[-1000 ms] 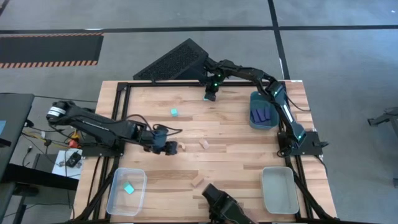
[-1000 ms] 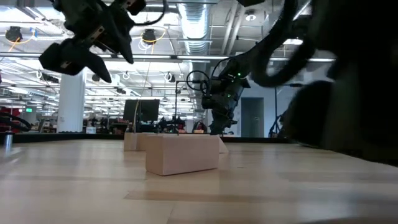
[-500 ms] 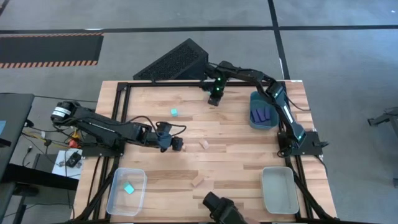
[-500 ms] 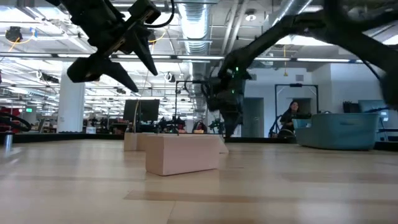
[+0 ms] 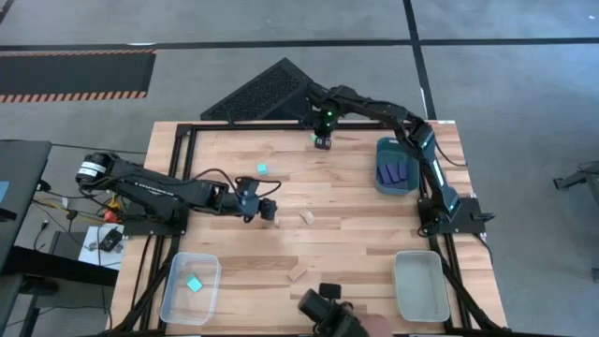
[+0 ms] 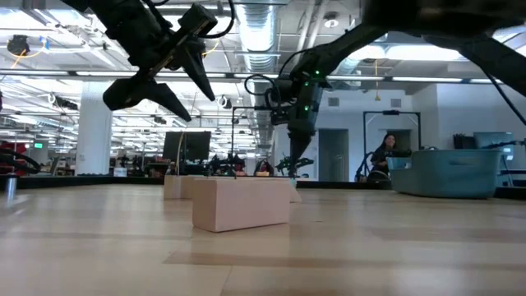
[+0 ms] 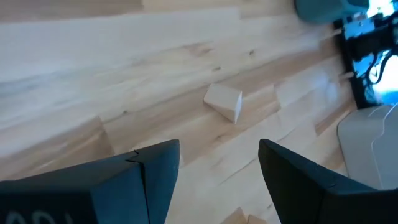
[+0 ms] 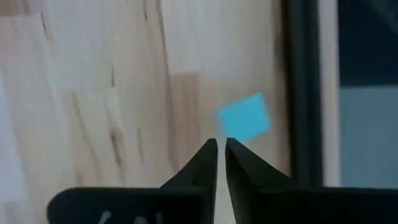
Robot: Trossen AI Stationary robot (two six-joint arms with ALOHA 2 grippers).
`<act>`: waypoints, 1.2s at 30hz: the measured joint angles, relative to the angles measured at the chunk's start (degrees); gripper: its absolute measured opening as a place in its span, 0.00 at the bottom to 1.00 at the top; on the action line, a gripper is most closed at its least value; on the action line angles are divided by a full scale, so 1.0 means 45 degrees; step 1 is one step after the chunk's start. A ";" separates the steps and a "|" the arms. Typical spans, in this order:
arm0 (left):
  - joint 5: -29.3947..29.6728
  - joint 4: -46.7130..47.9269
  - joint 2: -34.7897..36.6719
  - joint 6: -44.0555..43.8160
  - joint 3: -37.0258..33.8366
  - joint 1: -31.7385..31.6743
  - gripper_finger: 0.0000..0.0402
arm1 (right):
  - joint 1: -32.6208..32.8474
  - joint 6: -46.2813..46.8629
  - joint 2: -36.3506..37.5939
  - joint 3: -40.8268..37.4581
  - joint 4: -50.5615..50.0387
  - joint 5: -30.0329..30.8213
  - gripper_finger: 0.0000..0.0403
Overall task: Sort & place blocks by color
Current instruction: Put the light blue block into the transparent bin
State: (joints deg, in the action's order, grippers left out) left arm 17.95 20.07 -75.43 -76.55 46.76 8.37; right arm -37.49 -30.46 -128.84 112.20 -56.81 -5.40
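My left gripper (image 5: 265, 210) (image 6: 160, 70) hangs open above the table's middle, just left of a pale wood block (image 5: 307, 217) (image 7: 224, 101) that lies flat on the table. My right gripper (image 5: 322, 142) (image 8: 221, 149) is shut near the far edge and holds nothing. A cyan cube (image 8: 244, 118) lies on the table just beyond its tips. A second cyan cube (image 5: 263, 169) sits on the table left of it. Another wood block (image 5: 298, 272) (image 6: 241, 203) lies near the near edge. One cyan block (image 5: 194, 284) rests in the clear tray, and dark blue bars (image 5: 395, 172) lie in the teal tray.
The clear tray (image 5: 178, 304) stands at the near left corner, the grey tray (image 5: 421, 285) at the near right, and the teal tray (image 5: 382, 150) at the far right. A dark object (image 5: 328, 314) sits at the near edge. The table's dark frame (image 8: 298, 93) runs beside the right gripper.
My left gripper has moved toward the far edge and slightly toward the table's right, closing in on the wood block in the middle, and it has stayed open. The dark shape that filled the right of the low view has gone, so the teal tray now shows.
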 joint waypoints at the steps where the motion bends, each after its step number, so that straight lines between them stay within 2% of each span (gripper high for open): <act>1: 0.0130 -0.0122 -0.0002 -0.0041 0.0000 -0.0007 0.51 | 0.0019 -0.0153 -0.0002 0.0000 0.0292 0.0024 0.14; 8: 0.1065 -0.1117 0.0002 -0.0489 0.0000 -0.0017 0.51 | -0.0023 -0.0336 -0.0055 0.0001 0.1933 0.0321 0.14; 12: 0.1507 -0.1081 0.0002 -0.0829 0.0000 -0.0012 0.51 | -0.0399 -0.0528 -0.0455 -0.0008 0.2086 0.0163 0.08; 15: 0.1503 -0.1071 0.0002 -0.0923 0.0000 -0.0012 0.51 | -0.0721 -0.0172 -0.0710 -0.0004 0.2047 -0.0784 0.02; 18: 0.1464 -0.1067 0.0002 -0.0979 0.0000 0.0073 0.51 | -0.1003 0.0101 -0.0840 -0.0010 0.1596 -0.1719 0.03; 21: 0.1448 -0.1067 0.0002 -0.1162 0.0000 0.0192 0.51 | -0.1061 -0.0065 -0.0827 0.0005 0.1646 -0.1894 0.02; 25: 0.1531 -0.1067 0.0002 -0.1375 0.0000 0.0323 0.51 | -0.1076 -0.0349 -0.0826 0.0005 0.1537 -0.2839 0.01; 34: 0.1795 -0.1514 0.0002 -0.1599 0.0000 0.0773 0.51 | -0.1061 -0.0909 -0.1936 0.0044 0.0699 -0.2959 0.01; 36: 0.1802 -0.1584 0.0002 -0.1689 0.0000 0.0890 0.51 | -0.1052 -0.0903 -0.2059 0.0205 0.0324 -0.2321 0.00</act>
State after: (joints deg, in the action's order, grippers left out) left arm 26.06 12.94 -75.42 -84.15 46.76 12.38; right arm -42.22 -34.53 -138.10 113.13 -55.35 -15.85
